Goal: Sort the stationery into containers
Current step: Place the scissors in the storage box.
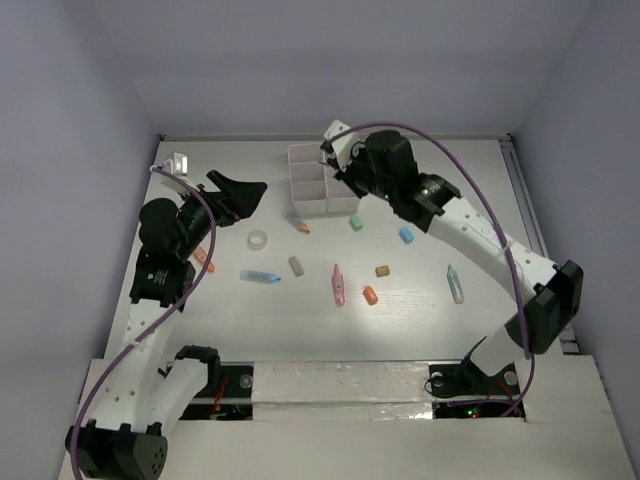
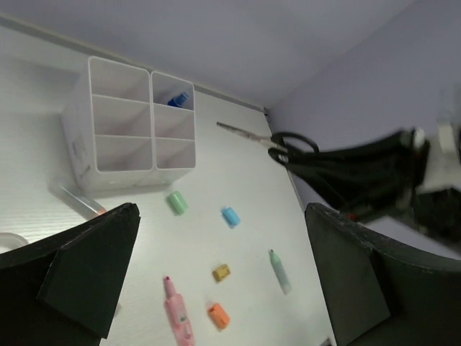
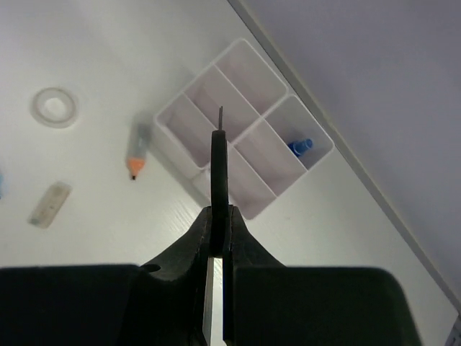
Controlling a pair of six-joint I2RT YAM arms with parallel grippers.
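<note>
At upper centre of the frame, the right gripper [image 3: 218,216] pinches the scissors [image 3: 218,155], blades pointing toward the organiser box [image 3: 252,78]; the left gripper [image 2: 220,259] stands spread, holding nothing.

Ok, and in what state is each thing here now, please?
left gripper: open, empty.
right gripper: shut on the scissors.
scissors: blades closed, held in the air.
organiser box: upright; one compartment holds a blue-capped bottle, the rest look empty.
tape roll: lying flat.
</note>
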